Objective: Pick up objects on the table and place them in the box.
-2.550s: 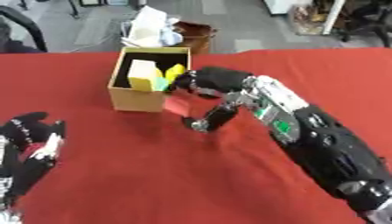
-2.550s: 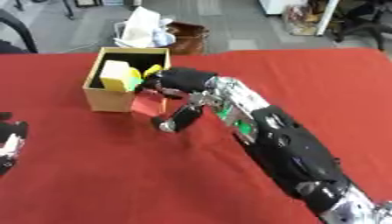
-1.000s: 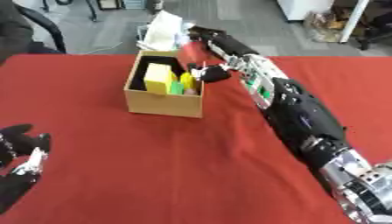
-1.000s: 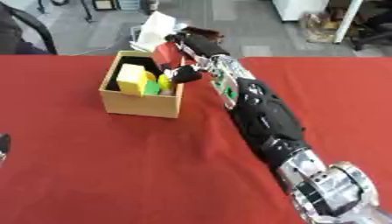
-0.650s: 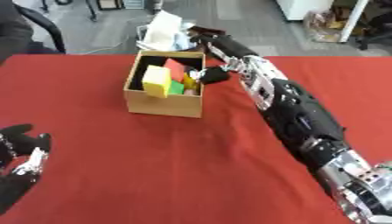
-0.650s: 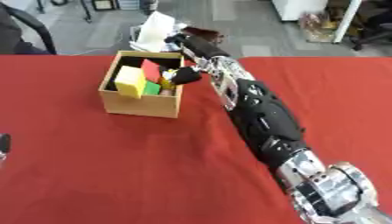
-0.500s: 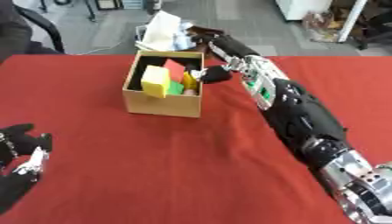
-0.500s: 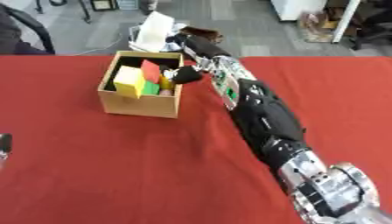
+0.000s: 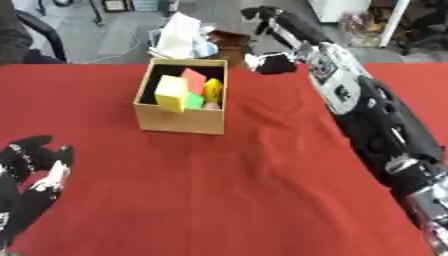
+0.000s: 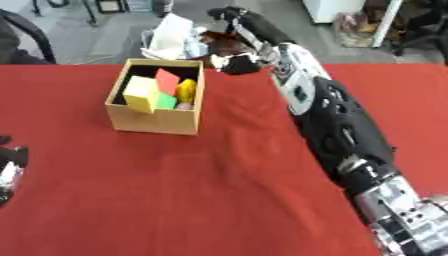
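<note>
right hand empty beside the box, blocks inside

the right hand [image 9: 267, 35] hangs above the far edge of the tabletop [image 9: 262, 190], just beyond and to the right of the box [image 9: 179, 119]. its fingers are spread and relaxed, released, with nothing held between them; the thumb part sits low near the red cloth, the fingers reach up and back toward the floor behind. the right arm [image 9: 376, 115] runs from the lower right corner up across the cloth to that hand.

the box is an open cardboard one, standing upright on the red cloth, left of centre and toward the far side. inside it lie the blocks: a yellow block [image 9: 171, 92] at the front left, tilted; a red block [image 9: 194, 78] leaning behind it; a green block [image 9: 194, 101] low at the front; and a yellow piece [image 9: 213, 90] against the right wall. a pale bit shows at the bottom right corner of the box, too small to make out. all of them sit within the walls, none on the cloth outside.

the left hand [image 9: 31, 180] rests at the lower left corner, palm toward the camera, fingers level and loosely spread, grasping nothing.

beyond the far edge of the tabletop, a white bag [image 9: 179, 37] and a brown thing [image 9: 229, 42] sit on the floor, just behind the box.
</note>
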`<state>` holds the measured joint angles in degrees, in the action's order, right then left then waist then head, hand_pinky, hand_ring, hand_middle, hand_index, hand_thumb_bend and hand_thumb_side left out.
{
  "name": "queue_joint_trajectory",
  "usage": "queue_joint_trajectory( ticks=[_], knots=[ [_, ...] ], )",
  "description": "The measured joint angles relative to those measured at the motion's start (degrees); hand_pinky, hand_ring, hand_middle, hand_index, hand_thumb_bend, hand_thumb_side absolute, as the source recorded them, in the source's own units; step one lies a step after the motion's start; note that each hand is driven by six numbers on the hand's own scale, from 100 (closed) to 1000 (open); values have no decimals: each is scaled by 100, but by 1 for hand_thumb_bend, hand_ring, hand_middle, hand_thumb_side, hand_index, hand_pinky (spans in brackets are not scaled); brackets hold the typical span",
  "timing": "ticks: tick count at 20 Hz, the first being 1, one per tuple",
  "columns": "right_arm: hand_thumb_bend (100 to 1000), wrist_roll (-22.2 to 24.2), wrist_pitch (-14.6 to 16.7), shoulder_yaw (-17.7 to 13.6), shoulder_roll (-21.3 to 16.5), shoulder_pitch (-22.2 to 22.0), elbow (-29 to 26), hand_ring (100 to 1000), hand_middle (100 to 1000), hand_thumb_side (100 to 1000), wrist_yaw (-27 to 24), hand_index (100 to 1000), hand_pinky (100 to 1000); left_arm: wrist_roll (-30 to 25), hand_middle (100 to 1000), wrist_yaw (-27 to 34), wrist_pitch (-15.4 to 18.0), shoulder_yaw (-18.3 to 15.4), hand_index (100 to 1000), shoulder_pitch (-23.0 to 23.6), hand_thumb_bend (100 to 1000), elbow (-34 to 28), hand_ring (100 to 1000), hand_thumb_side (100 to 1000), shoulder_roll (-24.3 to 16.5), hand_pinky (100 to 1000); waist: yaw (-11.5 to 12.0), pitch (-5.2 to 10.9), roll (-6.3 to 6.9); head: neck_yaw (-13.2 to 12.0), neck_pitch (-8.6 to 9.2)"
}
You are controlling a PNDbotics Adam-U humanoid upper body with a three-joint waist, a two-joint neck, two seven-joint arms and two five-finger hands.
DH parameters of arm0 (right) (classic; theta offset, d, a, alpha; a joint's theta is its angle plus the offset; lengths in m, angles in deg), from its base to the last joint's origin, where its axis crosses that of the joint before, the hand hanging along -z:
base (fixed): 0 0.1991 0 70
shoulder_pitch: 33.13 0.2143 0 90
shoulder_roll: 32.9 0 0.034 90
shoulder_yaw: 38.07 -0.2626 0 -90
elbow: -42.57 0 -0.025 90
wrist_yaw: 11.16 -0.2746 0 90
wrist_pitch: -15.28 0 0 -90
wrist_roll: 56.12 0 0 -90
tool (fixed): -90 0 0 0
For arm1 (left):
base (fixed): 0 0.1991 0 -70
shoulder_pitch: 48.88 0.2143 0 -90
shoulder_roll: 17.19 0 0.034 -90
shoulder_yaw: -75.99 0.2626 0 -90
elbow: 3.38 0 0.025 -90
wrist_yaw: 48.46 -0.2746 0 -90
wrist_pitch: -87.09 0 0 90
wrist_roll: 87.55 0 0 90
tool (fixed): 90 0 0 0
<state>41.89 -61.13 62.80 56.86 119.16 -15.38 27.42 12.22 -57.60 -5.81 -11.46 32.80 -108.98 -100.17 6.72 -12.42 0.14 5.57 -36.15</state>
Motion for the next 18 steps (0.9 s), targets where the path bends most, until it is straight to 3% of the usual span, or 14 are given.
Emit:
queue_joint_trajectory(
  ticks=[3,5,10,18],
  knots=[
    [100,-6,-39,-42,-79,-179,-317,698,793,271,-274,920,690,33,505,-2,3,-29,720,8,386,2,527,397,0,629,-236,0,0,-194,-5],
    [100,-119,57,-268,-236,-489,-569,696,782,268,-457,908,683,80,507,-7,7,-57,722,8,386,5,530,397,0,630,-506,0,1,-362,-9],
    [100,-573,175,-765,-272,-1278,-1350,683,753,278,-954,894,669,148,510,-52,47,-109,724,34,386,35,533,400,0,633,-750,0,1,-670,-42],
    [100,-1260,-399,-998,41,-2546,-2580,670,734,338,-1745,883,650,183,510,-71,92,-123,723,55,388,44,534,403,28,632,-965,-48,2,-835,-58]
  ],
)
